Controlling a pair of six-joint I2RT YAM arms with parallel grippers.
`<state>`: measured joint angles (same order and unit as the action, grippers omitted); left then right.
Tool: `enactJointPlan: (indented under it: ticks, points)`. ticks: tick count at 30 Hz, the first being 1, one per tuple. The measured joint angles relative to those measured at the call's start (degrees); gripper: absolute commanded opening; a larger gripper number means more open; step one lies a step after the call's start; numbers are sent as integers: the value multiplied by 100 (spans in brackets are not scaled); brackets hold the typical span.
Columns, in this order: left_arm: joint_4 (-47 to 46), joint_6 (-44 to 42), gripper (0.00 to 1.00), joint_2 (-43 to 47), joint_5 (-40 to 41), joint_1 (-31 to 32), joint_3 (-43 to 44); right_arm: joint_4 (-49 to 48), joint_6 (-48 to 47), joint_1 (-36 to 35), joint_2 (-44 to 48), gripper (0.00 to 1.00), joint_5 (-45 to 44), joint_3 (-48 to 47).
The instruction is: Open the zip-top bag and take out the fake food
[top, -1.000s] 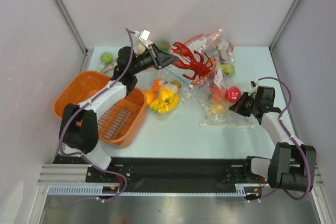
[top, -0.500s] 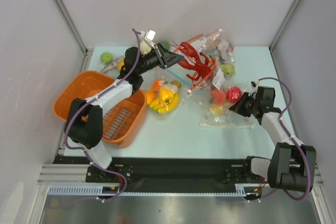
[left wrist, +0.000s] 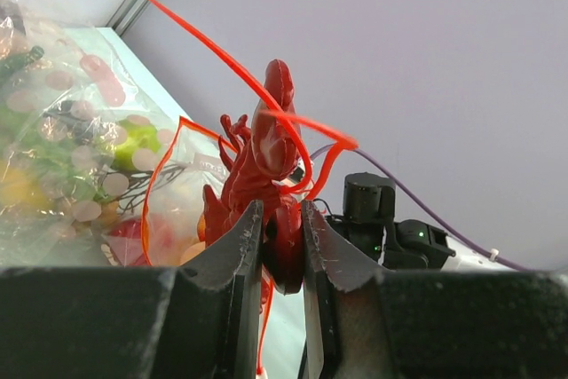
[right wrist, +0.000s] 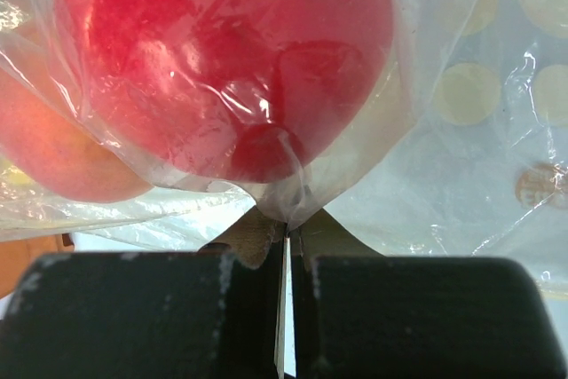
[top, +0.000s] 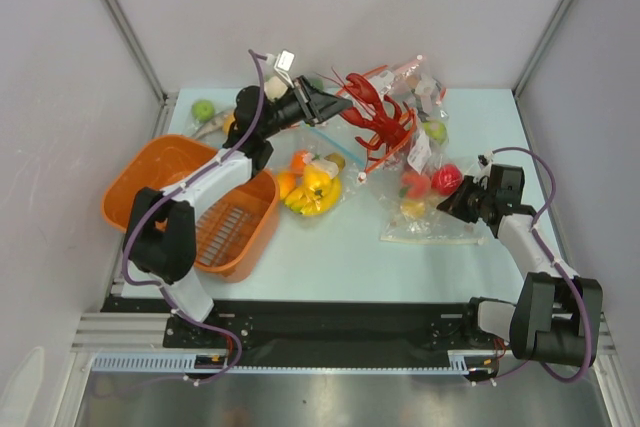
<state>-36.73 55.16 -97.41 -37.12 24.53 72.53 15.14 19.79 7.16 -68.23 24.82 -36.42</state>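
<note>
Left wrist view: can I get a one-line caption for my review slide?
The left gripper, shut on the red toy lobster, holds it up beside the dotted zip-top bag.

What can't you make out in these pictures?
Left wrist: one claw of the lobster, partly hidden between the fingers of the left tool.
Right wrist: the red apple, cut off by the top edge, blurred by the zip-top bag.
Top view: small fruits in that bag, too small to identify.
</note>
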Motion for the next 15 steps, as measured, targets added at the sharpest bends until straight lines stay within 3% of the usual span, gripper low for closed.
enactJointPlan:
  ticks: [15]
  points:
    - [262, -157, 0, 531, -83, -787, -59, 4, -20, 0, 20, 0, -2, 0]
